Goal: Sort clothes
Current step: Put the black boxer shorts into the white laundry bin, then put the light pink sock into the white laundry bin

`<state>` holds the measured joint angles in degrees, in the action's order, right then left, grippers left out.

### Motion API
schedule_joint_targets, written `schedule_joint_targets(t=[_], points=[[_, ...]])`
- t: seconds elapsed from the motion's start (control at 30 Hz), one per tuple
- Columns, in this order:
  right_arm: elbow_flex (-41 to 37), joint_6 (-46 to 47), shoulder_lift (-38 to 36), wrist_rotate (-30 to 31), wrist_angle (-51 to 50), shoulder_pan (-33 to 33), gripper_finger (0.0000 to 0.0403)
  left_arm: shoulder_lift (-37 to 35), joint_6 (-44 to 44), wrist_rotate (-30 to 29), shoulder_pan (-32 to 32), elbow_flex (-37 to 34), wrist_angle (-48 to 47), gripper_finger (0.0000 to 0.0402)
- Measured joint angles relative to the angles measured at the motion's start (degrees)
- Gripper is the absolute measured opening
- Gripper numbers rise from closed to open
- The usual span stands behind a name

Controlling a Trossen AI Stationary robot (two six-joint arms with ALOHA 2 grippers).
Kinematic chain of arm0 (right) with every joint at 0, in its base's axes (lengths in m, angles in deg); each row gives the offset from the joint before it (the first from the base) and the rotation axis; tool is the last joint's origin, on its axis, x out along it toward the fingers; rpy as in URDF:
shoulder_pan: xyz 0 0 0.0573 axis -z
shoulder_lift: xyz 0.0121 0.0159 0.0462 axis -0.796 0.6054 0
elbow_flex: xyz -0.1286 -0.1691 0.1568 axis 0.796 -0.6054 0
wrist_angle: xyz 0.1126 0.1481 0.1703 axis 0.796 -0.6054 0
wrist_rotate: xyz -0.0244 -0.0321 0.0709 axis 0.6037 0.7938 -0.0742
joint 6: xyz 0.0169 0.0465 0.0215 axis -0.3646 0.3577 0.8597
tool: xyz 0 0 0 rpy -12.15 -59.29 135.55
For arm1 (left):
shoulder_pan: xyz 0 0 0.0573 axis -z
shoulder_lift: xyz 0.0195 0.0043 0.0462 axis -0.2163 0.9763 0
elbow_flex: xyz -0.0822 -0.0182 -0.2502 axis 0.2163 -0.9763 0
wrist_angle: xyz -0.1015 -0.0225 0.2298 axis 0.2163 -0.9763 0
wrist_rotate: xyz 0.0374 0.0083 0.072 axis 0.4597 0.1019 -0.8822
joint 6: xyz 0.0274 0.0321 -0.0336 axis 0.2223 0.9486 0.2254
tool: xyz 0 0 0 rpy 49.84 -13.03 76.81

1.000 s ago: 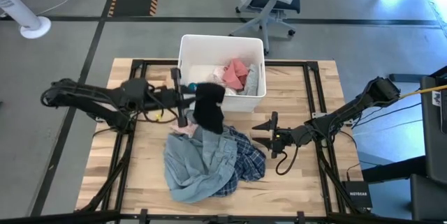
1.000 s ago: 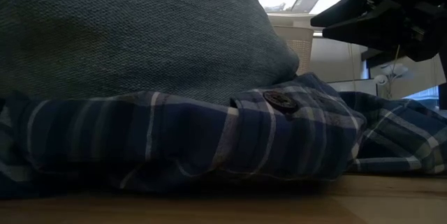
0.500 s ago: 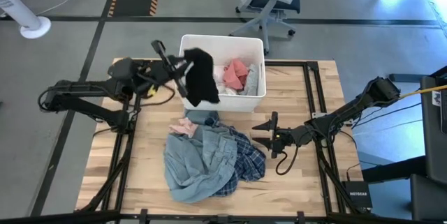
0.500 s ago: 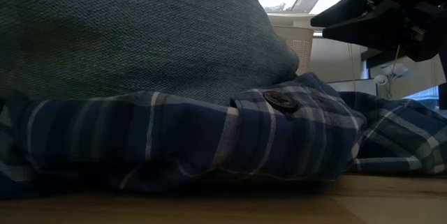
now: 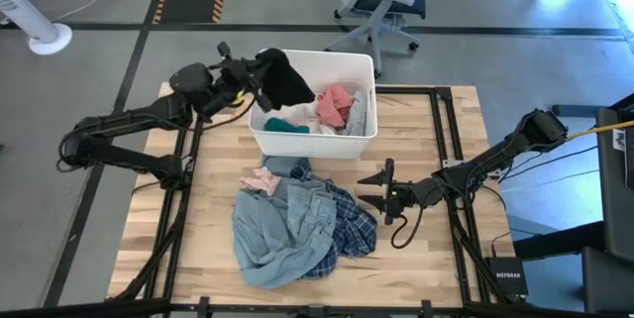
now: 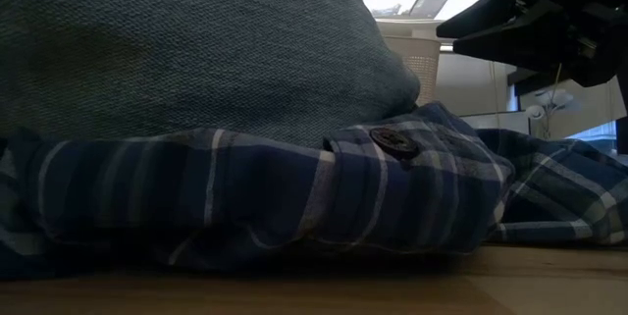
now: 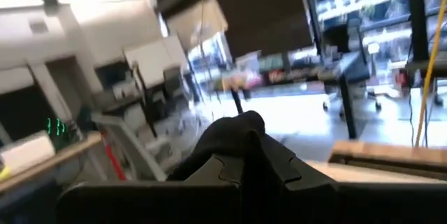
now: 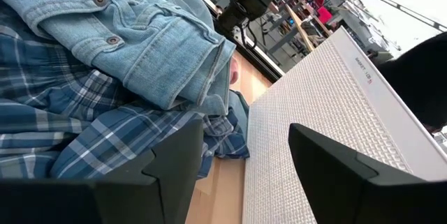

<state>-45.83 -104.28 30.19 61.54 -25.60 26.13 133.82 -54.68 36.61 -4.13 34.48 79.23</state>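
Note:
My left gripper [image 5: 256,68] is shut on a black garment [image 5: 283,77] over the far left corner of the white bin [image 5: 365,138]. The bin holds pink [image 5: 333,104], teal [image 5: 287,123] and grey [image 5: 359,114] clothes. On the table near the bin lies a pile: a light-blue denim shirt [image 5: 272,237], a navy plaid shirt [image 5: 349,229] and a salmon pink piece [image 5: 260,179]. My right gripper [image 5: 381,191] stands open just right of the pile, nothing between its fingers [image 8: 171,161]. My left gripper pinches a bunched part of the black garment [image 7: 230,147] between its two fingers [image 7: 286,172]. The fingers lie about level and point toward the table's right. The garment bulges past the fingertips and droops over the bin's far left corner, lifted off the table.
The bin's ribbed wall [image 8: 314,105] stands close ahead of my right gripper, with the denim shirt [image 8: 126,35] and plaid shirt [image 8: 70,140] beside it. In the low view the pile [image 6: 245,158] fills most of the picture. An office chair [image 5: 381,1] stands beyond the table's far edge.
My left gripper has swung from above the pile toward the table's far edge, rising a little and turning, and stayed shut on the black garment. The garment has gone with it from over the pile to over the bin's far left corner.

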Motion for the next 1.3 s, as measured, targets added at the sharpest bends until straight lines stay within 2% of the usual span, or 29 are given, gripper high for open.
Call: schedule_joint_targets(t=[0.27,0.4,0.53,0.63,0.83,1.0,1.13,1.3], points=[[0.0,0.0,0.01,0.0,0.02,0.0,0.0232,3.14,-5.88,0.62,-0.31,-0.02,-6.15,0.0016],[0.0,0.0,0.0,0.0,0.01,0.02,0.0232,4.9,-7.38,0.59,-0.33,-0.02,-8.6,0.005],[0.0,0.0,0.0,0.0,0.0,0.02,0.0232,5.92,-10.85,0.66,-0.38,0.02,-11.67,0.0102],[0.0,-0.01,0.0,0.0,-0.02,0.02,0.0232,5.92,-12.61,1.09,-0.35,2.28,-18.32,0.0139],[0.0,-0.02,0.0,1.05,0.04,0.0,0.0232,5.83,-18.57,2.11,-0.24,10.8,-39.56,0.0187],[0.0,-0.02,0.0,1.36,0.06,0.01,0.0232,5.83,-24.5,6.72,1.42,15.63,-53.7,0.0196],[0.0,0.02,0.0,1.33,-0.04,0.02,0.0232,5.24,-27.77,8.94,4.83,16.37,-59.02,0.0191],[0.0,0.07,0.0,1.33,-0.31,0.01,0.0232,5.09,-31.94,9.44,12.1,16.37,-64.31,0.0186]])
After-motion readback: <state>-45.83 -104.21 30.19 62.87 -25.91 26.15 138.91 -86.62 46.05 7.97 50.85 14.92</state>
